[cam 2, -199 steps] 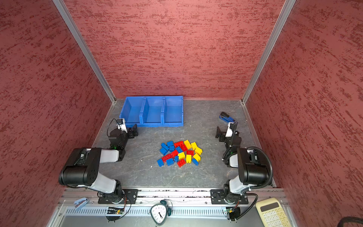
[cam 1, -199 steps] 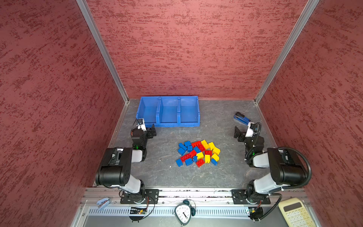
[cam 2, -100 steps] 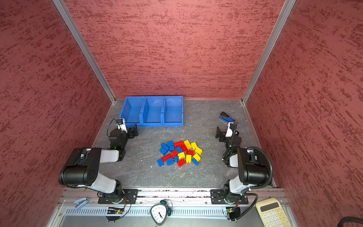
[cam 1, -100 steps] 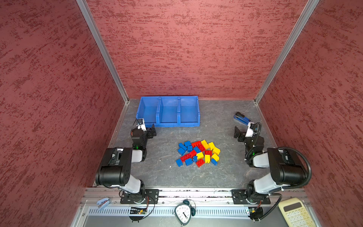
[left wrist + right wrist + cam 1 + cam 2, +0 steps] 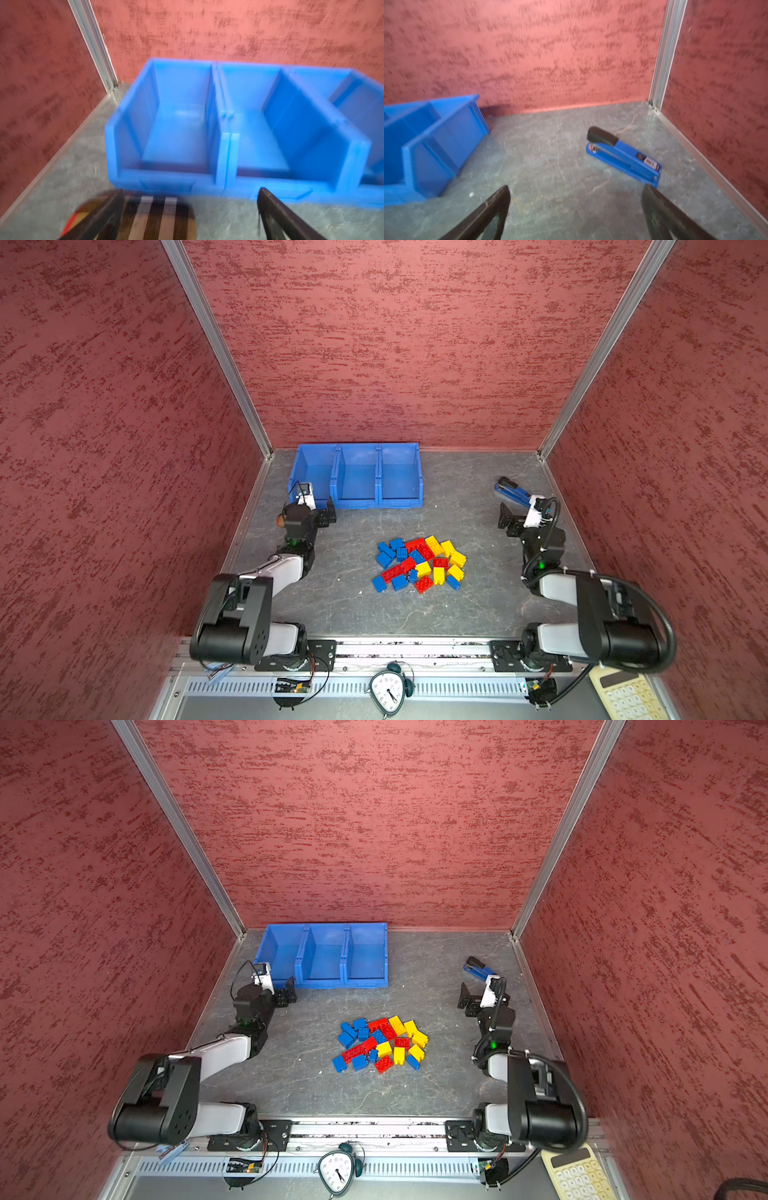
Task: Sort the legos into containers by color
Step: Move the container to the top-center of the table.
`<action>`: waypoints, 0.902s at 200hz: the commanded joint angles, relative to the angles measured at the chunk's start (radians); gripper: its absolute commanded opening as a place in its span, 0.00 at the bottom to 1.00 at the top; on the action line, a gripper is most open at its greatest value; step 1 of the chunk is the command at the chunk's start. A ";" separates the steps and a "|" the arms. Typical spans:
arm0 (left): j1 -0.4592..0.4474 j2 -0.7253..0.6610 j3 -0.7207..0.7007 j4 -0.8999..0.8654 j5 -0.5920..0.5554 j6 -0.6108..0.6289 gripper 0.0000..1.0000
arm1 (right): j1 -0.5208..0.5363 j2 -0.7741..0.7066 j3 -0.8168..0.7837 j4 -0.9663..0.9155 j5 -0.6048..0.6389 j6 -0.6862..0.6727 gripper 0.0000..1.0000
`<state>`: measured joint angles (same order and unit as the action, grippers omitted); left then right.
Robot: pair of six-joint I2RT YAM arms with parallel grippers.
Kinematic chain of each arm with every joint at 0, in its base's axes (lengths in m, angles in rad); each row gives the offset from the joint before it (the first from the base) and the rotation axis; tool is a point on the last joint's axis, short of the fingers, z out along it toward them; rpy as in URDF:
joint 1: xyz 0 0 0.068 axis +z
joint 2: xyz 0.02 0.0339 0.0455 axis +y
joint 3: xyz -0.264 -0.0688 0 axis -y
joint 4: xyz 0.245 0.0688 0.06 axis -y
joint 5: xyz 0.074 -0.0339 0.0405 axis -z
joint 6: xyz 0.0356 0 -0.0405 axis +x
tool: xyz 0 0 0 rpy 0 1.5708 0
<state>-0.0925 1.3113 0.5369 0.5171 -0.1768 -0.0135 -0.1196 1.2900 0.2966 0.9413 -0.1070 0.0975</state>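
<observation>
We see the legos heaped in one loose pile of red, blue and yellow on the grey table. The pile sits about midway between the two arms and in front of the bins. Several bricks touch or overlap one another, and every brick we can make out lies on the table.

The three joined bins stand in a row against the back wall, toward the left side.

The left gripper is raised, just in front of the leftmost bin. Its jaws are spread wide and nothing is between them. In the left wrist view a striped thing shows under the jaws (too blurred for us to name, or to say whether a finger touches it).

The right gripper is near the right wall, well apart from the pile. It too is spread wide and grips nothing. A blue and black stapler lies flat on the table just beyond it, toward the back right corner. No fingertip touches the stapler.
</observation>
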 commanded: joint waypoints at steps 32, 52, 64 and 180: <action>0.037 -0.053 0.437 -0.781 -0.169 -0.402 0.99 | 0.005 -0.040 0.364 -0.480 -0.180 0.497 0.99; 0.165 0.014 0.571 -0.920 -0.003 -0.455 0.99 | 0.022 0.058 0.442 -0.490 -0.312 0.665 0.99; 0.212 0.063 0.626 -0.971 0.028 -0.445 0.99 | 0.039 0.113 0.479 -0.496 -0.361 0.714 0.99; 0.352 0.613 1.076 -1.208 0.306 -0.152 0.98 | 0.512 0.713 1.305 -1.339 0.077 0.242 0.96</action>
<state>0.2543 1.8774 1.5497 -0.6247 0.0811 -0.2466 0.3454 1.9034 1.4784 -0.1555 -0.1852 0.4511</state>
